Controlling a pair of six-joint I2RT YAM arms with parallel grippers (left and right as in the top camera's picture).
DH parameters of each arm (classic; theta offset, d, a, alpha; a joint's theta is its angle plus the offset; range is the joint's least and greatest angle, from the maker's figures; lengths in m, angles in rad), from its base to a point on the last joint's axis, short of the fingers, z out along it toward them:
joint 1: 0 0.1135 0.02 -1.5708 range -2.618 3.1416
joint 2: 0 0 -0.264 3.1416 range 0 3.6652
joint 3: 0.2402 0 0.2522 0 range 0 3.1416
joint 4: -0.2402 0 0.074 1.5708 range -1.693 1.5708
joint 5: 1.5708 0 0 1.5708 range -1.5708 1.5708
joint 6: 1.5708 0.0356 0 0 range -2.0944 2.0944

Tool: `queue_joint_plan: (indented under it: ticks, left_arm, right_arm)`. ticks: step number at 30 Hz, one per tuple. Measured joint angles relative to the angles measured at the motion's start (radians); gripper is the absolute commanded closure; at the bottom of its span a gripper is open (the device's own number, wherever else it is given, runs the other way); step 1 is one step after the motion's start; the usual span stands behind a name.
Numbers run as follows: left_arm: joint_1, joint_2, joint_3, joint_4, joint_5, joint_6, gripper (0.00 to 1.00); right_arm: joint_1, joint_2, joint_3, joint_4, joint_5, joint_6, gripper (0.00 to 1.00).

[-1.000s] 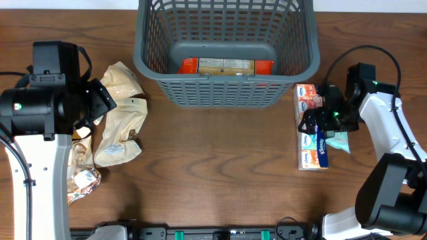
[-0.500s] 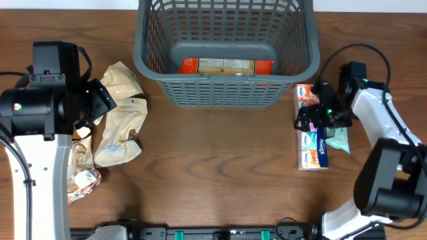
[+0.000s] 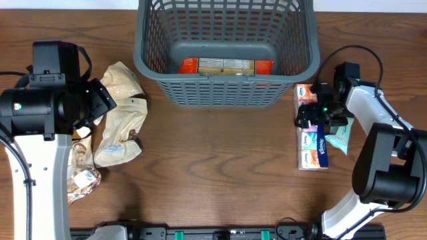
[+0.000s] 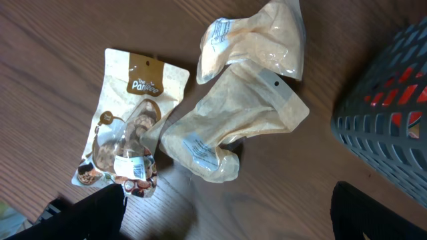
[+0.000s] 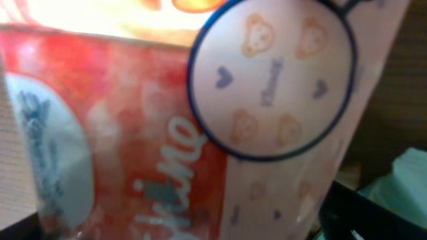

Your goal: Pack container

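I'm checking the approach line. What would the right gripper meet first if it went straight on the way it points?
The tissue pack: it fills the right wrist view, very close. Whether the right gripper already touches it is unclear.

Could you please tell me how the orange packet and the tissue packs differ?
The orange packet lies inside the grey basket; the tissue packs lie on the table beside it. The right gripper is over the tissue packs; no gripper is near the orange packet. Both lie flat.
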Motion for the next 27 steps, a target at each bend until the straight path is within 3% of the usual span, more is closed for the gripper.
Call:
queue_joint_plan:
  ticks: [6, 9, 17, 23, 27]
  left_arm:
    - [0.0, 0.0, 0.0, 0.0, 0.0, 0.0, 0.12]
    - [0.0, 0.0, 0.0, 0.0, 0.0, 0.0, 0.13]
    - [0.0, 0.0, 0.0, 0.0, 0.0, 0.0, 0.13]
    - [0.0, 0.0, 0.0, 0.0, 0.0, 0.0, 0.13]
    - [0.0, 0.0, 0.0, 0.0, 0.0, 0.0, 0.13]
  right_arm:
    - [0.001, 0.003, 0.0, 0.018, 0.051, 0.055, 0.25]
    - [0.001, 0.003, 0.0, 0.023, 0.07, 0.076, 0.53]
    - [0.001, 0.0, 0.002, 0.027, 0.08, 0.111, 0.97]
    - [0.001, 0.0, 0.063, -0.035, 0.085, 0.135, 0.99]
    - [-0.003, 0.0, 0.267, -0.105, 0.077, 0.144, 0.99]
